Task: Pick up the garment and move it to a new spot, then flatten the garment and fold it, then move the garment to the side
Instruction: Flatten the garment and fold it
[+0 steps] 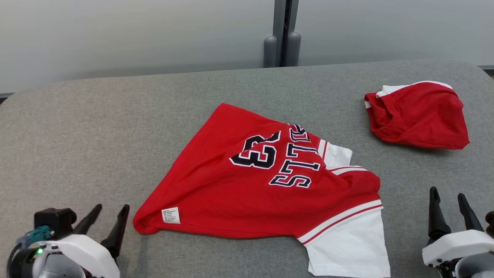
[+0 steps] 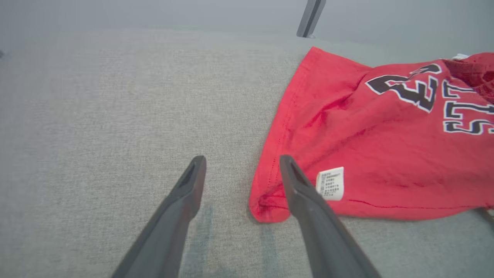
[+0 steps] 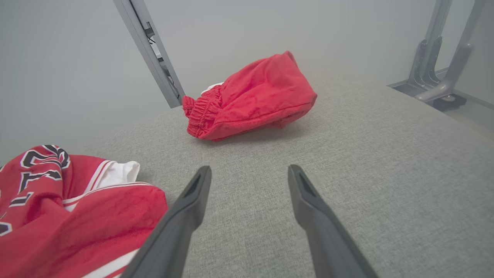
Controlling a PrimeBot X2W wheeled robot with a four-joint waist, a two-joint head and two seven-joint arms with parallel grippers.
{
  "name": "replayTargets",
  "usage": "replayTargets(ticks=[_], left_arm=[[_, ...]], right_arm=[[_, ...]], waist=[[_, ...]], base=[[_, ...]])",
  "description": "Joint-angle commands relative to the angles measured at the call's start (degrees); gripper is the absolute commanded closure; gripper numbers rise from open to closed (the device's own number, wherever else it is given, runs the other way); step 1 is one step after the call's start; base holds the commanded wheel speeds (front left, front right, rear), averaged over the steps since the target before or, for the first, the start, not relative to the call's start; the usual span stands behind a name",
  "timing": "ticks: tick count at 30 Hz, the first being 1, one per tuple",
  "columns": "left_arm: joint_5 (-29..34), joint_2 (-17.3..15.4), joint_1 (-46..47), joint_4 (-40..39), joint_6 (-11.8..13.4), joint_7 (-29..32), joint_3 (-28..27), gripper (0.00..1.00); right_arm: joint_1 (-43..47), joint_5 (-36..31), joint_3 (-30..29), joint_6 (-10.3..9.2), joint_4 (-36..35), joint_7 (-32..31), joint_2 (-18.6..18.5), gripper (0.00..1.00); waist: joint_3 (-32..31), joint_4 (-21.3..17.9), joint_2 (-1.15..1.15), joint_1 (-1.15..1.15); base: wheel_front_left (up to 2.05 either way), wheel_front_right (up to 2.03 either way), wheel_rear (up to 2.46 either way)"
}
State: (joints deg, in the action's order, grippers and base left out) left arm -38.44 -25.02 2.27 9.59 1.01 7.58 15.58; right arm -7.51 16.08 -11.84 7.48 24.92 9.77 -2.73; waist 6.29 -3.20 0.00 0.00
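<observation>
At the lower left, the left gripper (image 1: 112,208) stands spread and empty, just beside the labelled corner of the red jersey (image 1: 231,193). The jersey lies crumpled mid-table (image 1: 96,135), its white sleeve toward the right. Red shorts (image 1: 418,116) lie bunched farther back. The right gripper (image 1: 447,192), likewise spread and empty, sits near the sleeve.
</observation>
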Motion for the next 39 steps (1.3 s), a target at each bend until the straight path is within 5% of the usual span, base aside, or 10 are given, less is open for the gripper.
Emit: replayTargets(ticks=[1,13,21,29,39], left_arm=[[0.8,-0.7,-0.7,-1.5,0.8,-0.9,-0.7,0.00],[4.1,0.4,-2.2,-10.1,6.3,-10.0,-4.4,0.00],[5.6,4.9,-3.3,-9.3,8.2,-19.7,-5.2,0.00],[8.6,8.3,-3.0,-8.1,8.4,-22.7,-7.0,0.00],[15.0,14.2,-3.9,-7.2,4.8,-22.7,-10.9,0.00]], right_arm=[[0.2,-0.4,0.2,0.04,-0.2,0.0,-0.3,0.00],[-0.3,0.0,5.4,0.03,-4.9,2.8,-0.3,0.00],[1.1,-1.3,11.1,0.03,-12.2,5.1,-0.8,0.00],[2.3,-3.3,10.4,0.03,-21.4,5.5,-1.4,0.00],[6.2,-4.8,10.2,0.03,-24.8,5.5,-0.4,0.00]], waist=[[-0.2,0.2,0.00,0.00],[-2.1,0.0,0.00,0.00],[-2.8,0.1,0.00,0.00],[-2.0,0.8,0.00,0.00],[-1.6,1.3,0.00,0.00]], base=[[0.00,0.00,0.00],[0.00,0.00,0.00],[0.00,0.00,0.00],[0.00,0.00,0.00],[0.00,0.00,0.00]])
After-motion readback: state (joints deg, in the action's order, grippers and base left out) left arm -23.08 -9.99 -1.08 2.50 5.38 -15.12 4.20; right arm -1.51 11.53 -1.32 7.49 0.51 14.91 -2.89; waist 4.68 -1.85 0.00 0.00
